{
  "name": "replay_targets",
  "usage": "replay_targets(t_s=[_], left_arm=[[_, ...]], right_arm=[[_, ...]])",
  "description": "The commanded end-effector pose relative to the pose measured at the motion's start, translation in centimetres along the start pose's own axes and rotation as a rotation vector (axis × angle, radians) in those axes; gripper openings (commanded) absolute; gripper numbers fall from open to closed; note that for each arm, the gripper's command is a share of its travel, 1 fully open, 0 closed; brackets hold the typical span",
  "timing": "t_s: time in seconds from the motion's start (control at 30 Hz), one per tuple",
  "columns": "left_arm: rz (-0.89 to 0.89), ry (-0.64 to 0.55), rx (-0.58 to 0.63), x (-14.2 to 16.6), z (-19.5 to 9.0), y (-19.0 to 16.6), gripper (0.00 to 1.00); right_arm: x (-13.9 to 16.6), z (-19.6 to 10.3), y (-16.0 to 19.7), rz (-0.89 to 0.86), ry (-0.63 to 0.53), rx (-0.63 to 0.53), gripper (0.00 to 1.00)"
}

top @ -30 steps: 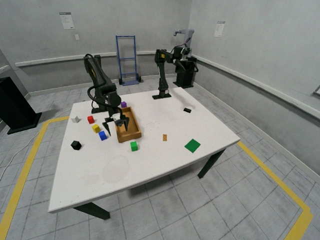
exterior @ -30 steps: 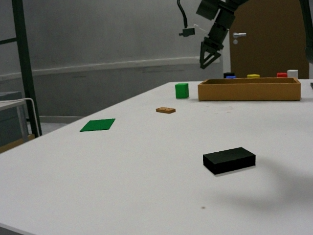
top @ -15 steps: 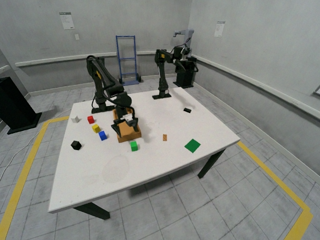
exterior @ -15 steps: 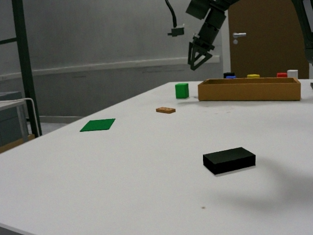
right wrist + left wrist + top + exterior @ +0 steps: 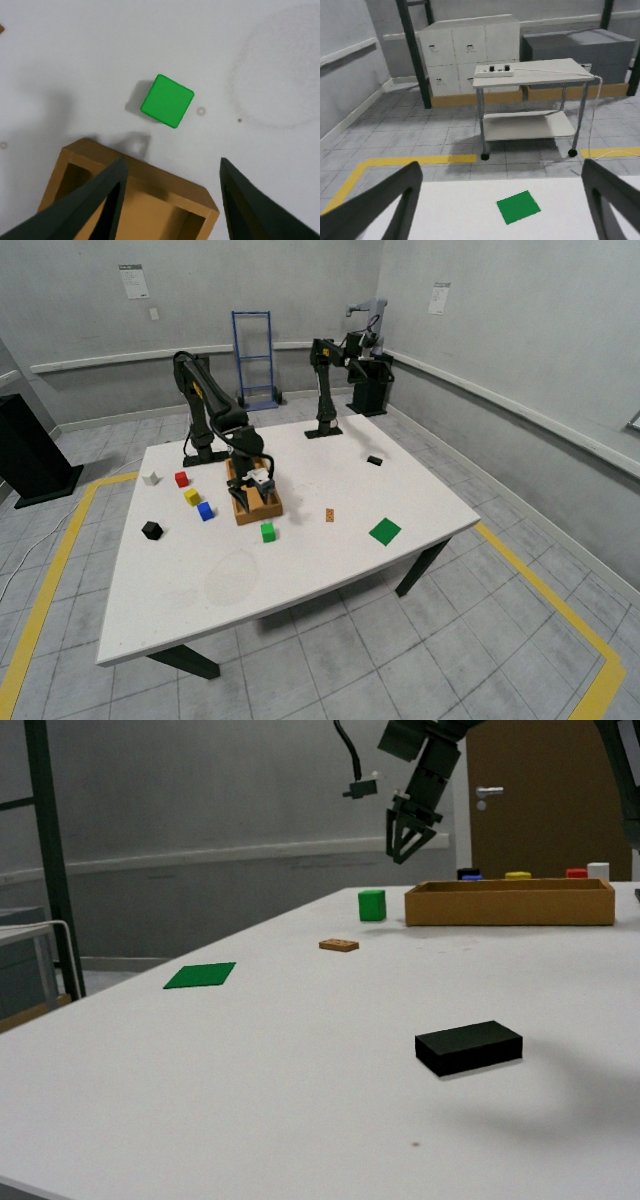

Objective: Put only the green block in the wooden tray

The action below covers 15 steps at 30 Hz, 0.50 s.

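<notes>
The green block (image 5: 267, 531) sits on the white table just off the near end of the wooden tray (image 5: 253, 490). The tray lies flat, right side up and looks empty. My right gripper (image 5: 253, 498) hovers above the tray's near end, fingers apart and holding nothing. In the right wrist view the green block (image 5: 167, 100) lies beyond the tray's end (image 5: 130, 195), ahead of the fingers. In the exterior view the gripper (image 5: 402, 855) hangs well above the block (image 5: 372, 904) and tray (image 5: 509, 900). My left gripper (image 5: 497, 167) is open, empty and raised at the far side.
White (image 5: 149, 477), red (image 5: 181, 479), yellow (image 5: 191, 496), blue (image 5: 205, 510) and black (image 5: 151, 530) blocks lie on the far side of the tray from the left arm. A flat green square (image 5: 385, 531), a small brown piece (image 5: 329, 514) and a black slab (image 5: 374, 460) lie on the other side.
</notes>
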<state>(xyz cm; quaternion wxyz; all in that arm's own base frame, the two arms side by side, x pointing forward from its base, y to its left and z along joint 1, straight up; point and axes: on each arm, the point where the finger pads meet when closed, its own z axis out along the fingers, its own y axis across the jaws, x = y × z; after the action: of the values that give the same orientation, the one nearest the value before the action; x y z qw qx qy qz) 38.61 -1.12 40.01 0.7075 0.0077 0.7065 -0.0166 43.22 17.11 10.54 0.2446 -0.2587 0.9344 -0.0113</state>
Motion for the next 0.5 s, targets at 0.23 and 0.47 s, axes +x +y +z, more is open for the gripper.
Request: replay_targets(t_s=[0.23,0.47], left_arm=[[-0.046,0.083,0.342,7.4,1.1,-12.3,1.00],[-0.052,0.178,0.565,13.4,-1.7,-20.5,1.00]], right_arm=[[-1.0,0.6,0.1,-0.431,0.117,-0.194,0.62],[-1.7,2.2,-0.2,-0.640,0.129,-0.313,0.62]])
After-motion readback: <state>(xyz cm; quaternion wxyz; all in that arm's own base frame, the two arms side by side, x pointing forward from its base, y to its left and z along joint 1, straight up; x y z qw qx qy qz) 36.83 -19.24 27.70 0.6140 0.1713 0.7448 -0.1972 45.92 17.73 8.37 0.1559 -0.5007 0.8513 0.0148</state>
